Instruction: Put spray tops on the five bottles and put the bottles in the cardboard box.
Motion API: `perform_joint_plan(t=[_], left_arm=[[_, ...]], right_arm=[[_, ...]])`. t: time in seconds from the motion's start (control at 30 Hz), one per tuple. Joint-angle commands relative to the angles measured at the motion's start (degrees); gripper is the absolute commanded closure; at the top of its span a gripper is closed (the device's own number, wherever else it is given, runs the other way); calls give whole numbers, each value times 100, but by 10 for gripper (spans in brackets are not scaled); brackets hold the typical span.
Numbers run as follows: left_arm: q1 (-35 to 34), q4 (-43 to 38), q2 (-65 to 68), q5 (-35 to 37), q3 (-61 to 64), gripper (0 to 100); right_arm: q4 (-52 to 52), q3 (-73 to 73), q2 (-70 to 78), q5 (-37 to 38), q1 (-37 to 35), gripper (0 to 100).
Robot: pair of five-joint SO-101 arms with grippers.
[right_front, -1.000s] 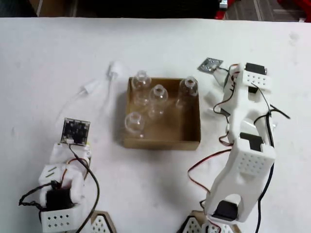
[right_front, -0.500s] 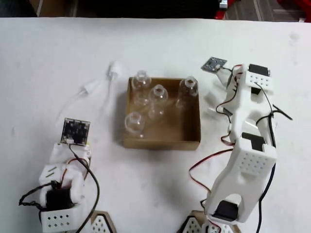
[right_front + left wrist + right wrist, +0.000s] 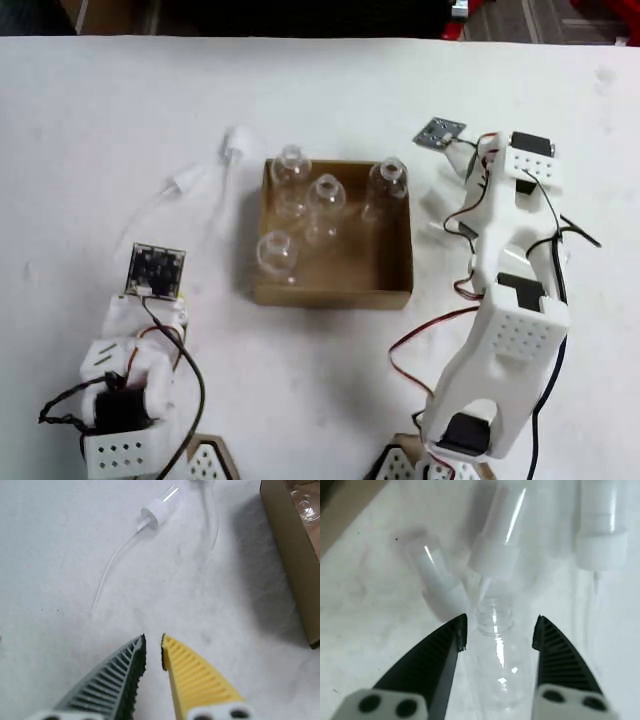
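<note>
White tabletop [image 3: 300, 90] spreads across the whole scene, and beyond its far edge the room is a dark strip. Near the middle sits the cardboard box [image 3: 335, 292], with four clear bottles [image 3: 325, 195] standing in it, all open-necked and uncapped. On the bare surface just outside the box, on the side toward the left arm, two loose spray tops [image 3: 185, 182] lie with their thin dip tubes trailing.

The left arm [image 3: 130, 370] is folded back at the near edge. Its left hand [image 3: 153, 650] hangs above the tabletop, its fingers drawn almost together with only a slim gap, grasping nothing.

The right arm [image 3: 500, 230] stretches along the other side of the box. The right hand [image 3: 500, 630] is released, its fingers spread on either side of the neck of a fifth bottle [image 3: 497, 672] that lies uncapped on the tabletop. Whether they touch it is unclear. Three more tops [image 3: 495, 555] lie just past the bottle's mouth.

Compared with a second ago, the right arm's wrist has shifted slightly away from the box. Over the last half second nothing differs. The left arm, the box and the bottles have not moved.
</note>
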Motion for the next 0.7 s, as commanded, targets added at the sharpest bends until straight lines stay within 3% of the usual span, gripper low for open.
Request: perform_joint_plan(t=[0.0,0.13,0.43,0.67], left_arm=[[57,26,-4,-53,0,936],[57,26,-4,-53,0,936],[57,26,-4,-53,0,936],[57,26,-4,-53,0,936]], right_arm=[[-75,-141,127,62,57,809],[-75,-167,268,62,57,814],[-66,-440,224,62,84,983],[391,-651,-295,53,154,982]])
